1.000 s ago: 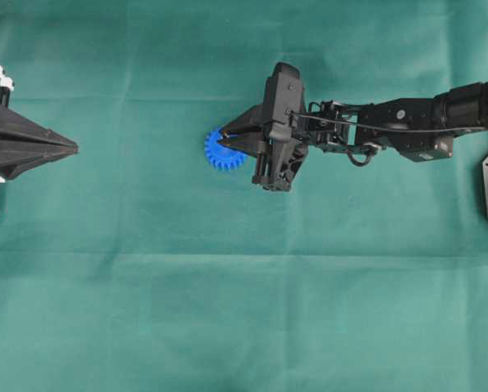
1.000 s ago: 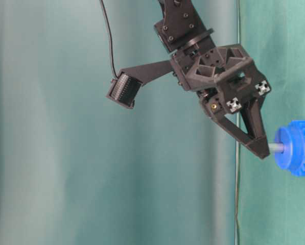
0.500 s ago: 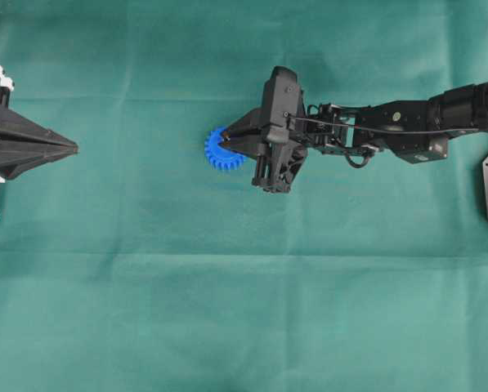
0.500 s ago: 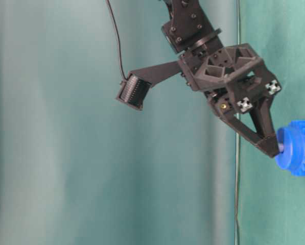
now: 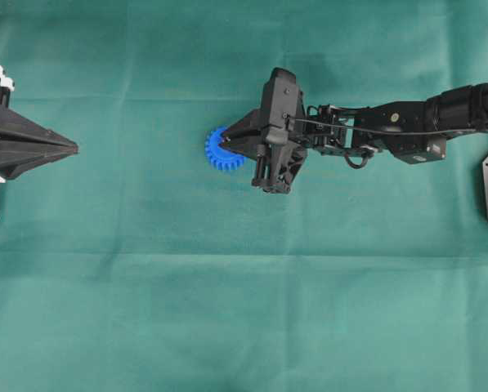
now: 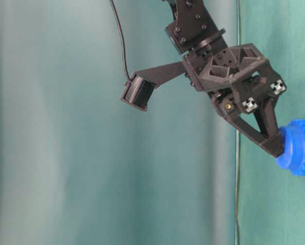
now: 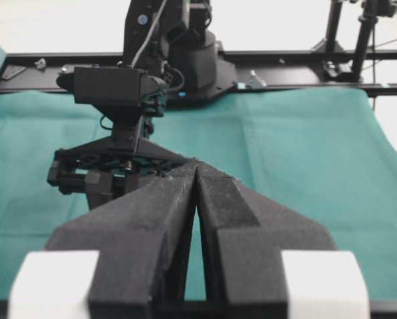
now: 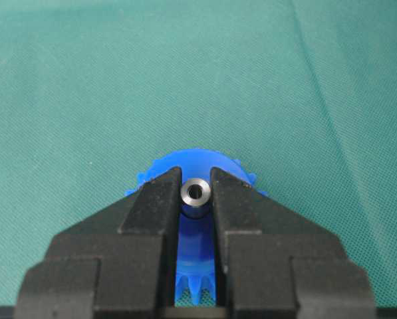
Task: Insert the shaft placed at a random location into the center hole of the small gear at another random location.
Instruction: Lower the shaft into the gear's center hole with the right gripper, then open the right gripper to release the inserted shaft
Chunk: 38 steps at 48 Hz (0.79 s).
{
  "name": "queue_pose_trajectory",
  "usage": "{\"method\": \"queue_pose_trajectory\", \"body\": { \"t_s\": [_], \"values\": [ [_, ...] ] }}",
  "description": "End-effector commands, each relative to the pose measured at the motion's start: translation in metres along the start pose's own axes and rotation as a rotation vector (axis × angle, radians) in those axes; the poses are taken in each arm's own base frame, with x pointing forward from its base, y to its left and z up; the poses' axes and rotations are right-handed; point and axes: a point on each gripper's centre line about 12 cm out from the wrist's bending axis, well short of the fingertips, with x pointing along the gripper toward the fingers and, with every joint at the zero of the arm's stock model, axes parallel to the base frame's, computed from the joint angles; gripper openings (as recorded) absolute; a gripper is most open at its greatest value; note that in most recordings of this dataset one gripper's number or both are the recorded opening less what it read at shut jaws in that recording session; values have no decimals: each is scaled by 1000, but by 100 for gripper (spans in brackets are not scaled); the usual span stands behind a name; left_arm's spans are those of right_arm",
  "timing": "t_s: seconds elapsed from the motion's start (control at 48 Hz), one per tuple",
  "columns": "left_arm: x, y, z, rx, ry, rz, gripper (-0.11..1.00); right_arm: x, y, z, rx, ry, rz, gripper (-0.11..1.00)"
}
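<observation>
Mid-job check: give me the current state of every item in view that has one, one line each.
shaft: gripped between the right tool's fingers, upright, its lower part hidden in the gear's hub.
small gear: flat on the green cloth, hub up, under the right tool's tips.
center hole: hidden under the shaft.
right tool: shut on the shaft, tips down at the hub.
left tool: shut, empty, parked at the table's left edge.

Light was even and soft across the green cloth [image 5: 227,327], shadows faint, only a weak one under the right arm [image 5: 391,131]. The table-level view was sharp on the arm, its backdrop hazy. The left wrist view blew out white at the top, with near fingers [image 7: 151,226] blurred. The right wrist view was crisp at the shaft [image 8: 195,193], with soft near edges.
</observation>
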Motion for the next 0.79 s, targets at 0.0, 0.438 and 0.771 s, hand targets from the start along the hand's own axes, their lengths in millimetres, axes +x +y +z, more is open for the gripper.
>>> {"method": "queue_pose_trajectory", "body": {
  "t_s": [0.0, 0.438, 0.771],
  "values": [
    [3, 0, 9, 2, -21, -2, 0, -2, 1, 15, 0, -52, 0, 13],
    [3, -1, 9, 2, -22, -5, 0, -3, 3, 17, -10, -57, 7, 87],
    [2, -2, 9, 2, -23, -13, 0, -21, 4, 41, -9, -109, 9, 77]
  ]
}}
